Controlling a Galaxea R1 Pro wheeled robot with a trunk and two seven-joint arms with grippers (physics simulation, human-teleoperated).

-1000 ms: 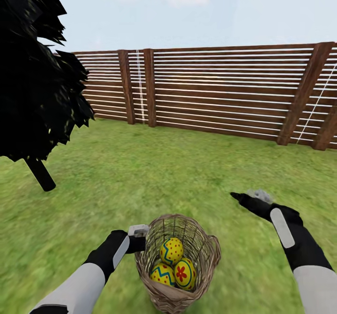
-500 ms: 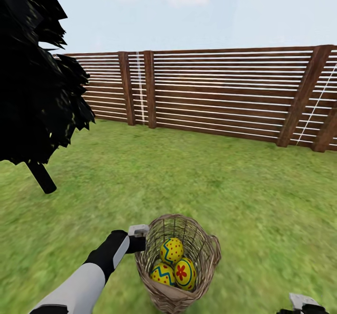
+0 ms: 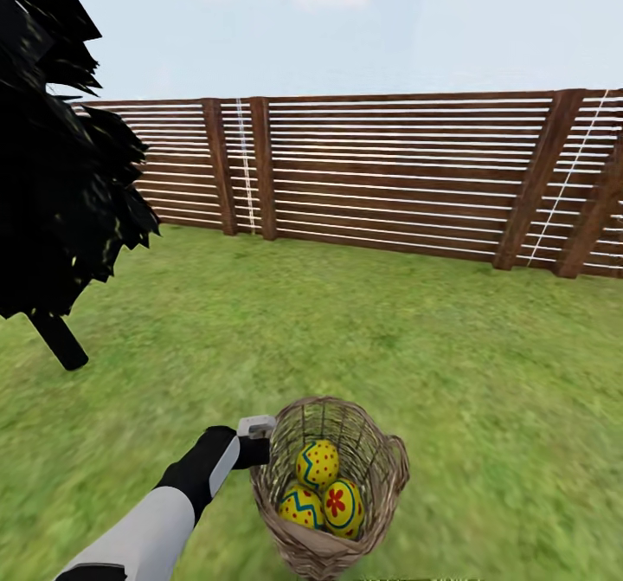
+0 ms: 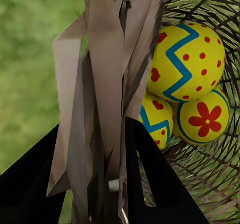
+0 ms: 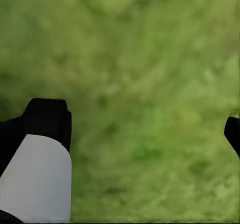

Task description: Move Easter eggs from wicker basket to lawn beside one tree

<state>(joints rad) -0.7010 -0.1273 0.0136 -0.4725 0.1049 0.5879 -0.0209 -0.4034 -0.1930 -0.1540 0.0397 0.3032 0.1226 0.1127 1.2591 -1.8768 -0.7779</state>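
Note:
The wicker basket (image 3: 322, 553) hangs low in the head view, lifted off the lawn (image 3: 372, 338). Three yellow Easter eggs lie inside: a red-dotted one (image 3: 317, 462), a red-flower one (image 3: 343, 506) and a blue-zigzag one (image 3: 299, 506). My left gripper (image 3: 257, 442) is shut on the basket's rim at its left side. In the left wrist view the woven wall (image 4: 105, 59) sits pinched between my black fingers (image 4: 160, 184), with the eggs (image 4: 187, 61) beyond. My right gripper (image 5: 140, 129) is open over bare grass, holding nothing.
A dark, thin-trunked tree (image 3: 56, 338) with black foliage stands on the left. A brown slatted fence (image 3: 389, 174) closes the far side of the garden. Open grass stretches between me and the fence.
My right arm has dropped out of the head view. The whole view has shifted a little to the left and down, so the camera moved. The basket stays held in my left gripper.

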